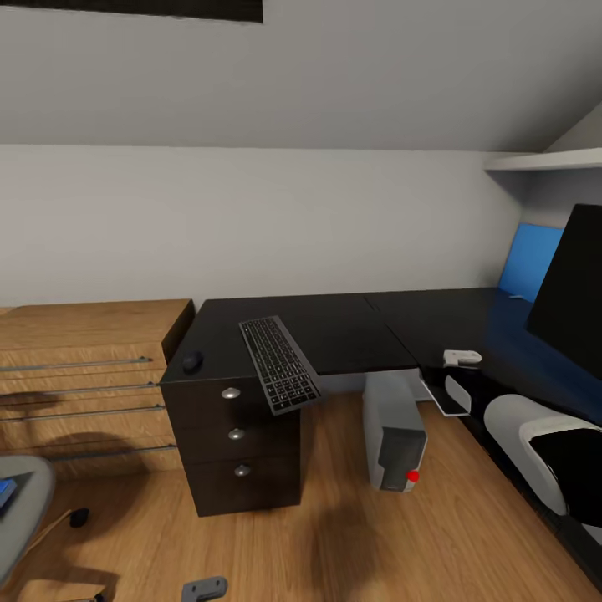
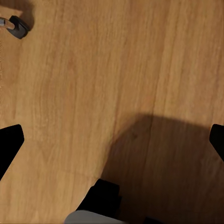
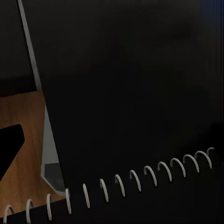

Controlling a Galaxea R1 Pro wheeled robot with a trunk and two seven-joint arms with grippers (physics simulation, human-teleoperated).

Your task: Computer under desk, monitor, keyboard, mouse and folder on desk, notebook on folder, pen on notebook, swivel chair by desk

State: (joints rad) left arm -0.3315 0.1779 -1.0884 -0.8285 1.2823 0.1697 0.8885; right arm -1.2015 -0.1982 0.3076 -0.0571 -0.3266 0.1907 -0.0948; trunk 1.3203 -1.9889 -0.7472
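The glossy black desk (image 1: 351, 322) bends in an L toward the right. The keyboard (image 1: 280, 364) lies on its left wing, its near end hanging past the front edge, with the mouse (image 1: 192, 361) at the left corner. The grey computer (image 1: 393, 435) stands on the floor under the desk. The monitor (image 1: 577, 293) rises at the far right. Bottom left, the swivel chair's seat (image 1: 25, 510) carries the blue folder (image 1: 7, 493). A dark spiral-bound notebook (image 3: 130, 102) sits close before my right gripper; one finger (image 3: 9, 144) shows beside it. My left gripper (image 2: 114, 135) hangs open over bare floor.
A light-wood drawer unit (image 1: 84, 385) abuts the desk's left end. Three knobbed drawers (image 1: 237, 434) sit under the keyboard. The small white piece over the desk's inner corner is part of my right gripper. A chair castor (image 1: 79, 517) rests on the wooden floor (image 1: 351, 543). My right arm (image 1: 535, 439) is low at the right.
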